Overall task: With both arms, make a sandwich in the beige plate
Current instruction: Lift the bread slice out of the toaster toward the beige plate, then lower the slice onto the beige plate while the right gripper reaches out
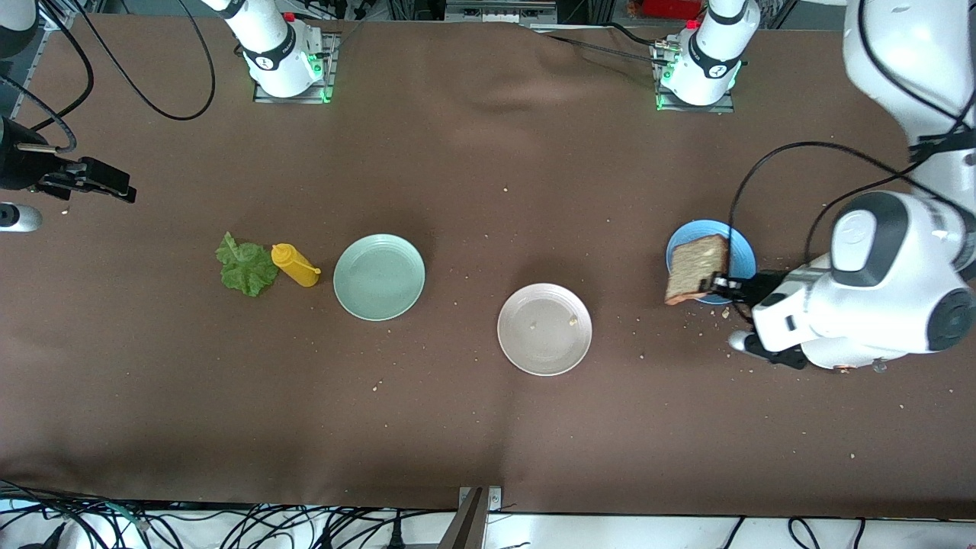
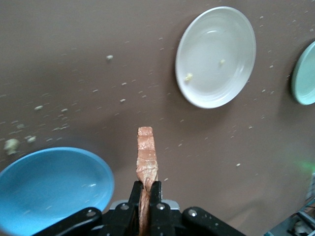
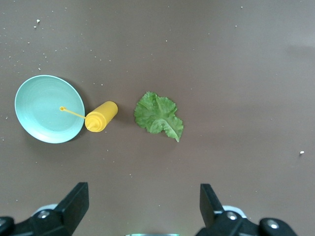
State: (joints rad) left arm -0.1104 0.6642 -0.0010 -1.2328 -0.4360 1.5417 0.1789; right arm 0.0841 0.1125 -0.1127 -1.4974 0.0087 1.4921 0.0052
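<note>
The square slice of brown wholegrain bread with a darker crust (image 1: 695,268) is held in the air over the round blue plate (image 1: 743,248), at the plate's edge toward the round pale beige plate with faint concentric ridges (image 1: 544,329). The left gripper (image 1: 719,286) is clamped on one edge of the slice; in the left wrist view the black fingers (image 2: 155,194) pinch the slice (image 2: 146,157) edge-on, with the blue plate (image 2: 49,184) beside it.

The beige plate (image 2: 216,56) is the landmark. It lies on the brown tablecloth (image 1: 457,168) and carries only a few crumbs. The blue plate lies toward the left arm's end of the table from it, slightly farther from the front camera. The round mint-green plate (image 1: 379,276) lies toward the right arm's end from it. Just beside the mint-green plate lies the yellow squeeze bottle (image 1: 294,265) on its side, nozzle pointing at that plate. The ruffled green lettuce leaf (image 1: 245,267) lies near the bottle's base.

The right gripper (image 1: 103,181) waits at the right arm's end of the table, well apart from the beige plate, fingers (image 3: 74,201) spread wide and holding nothing.
</note>
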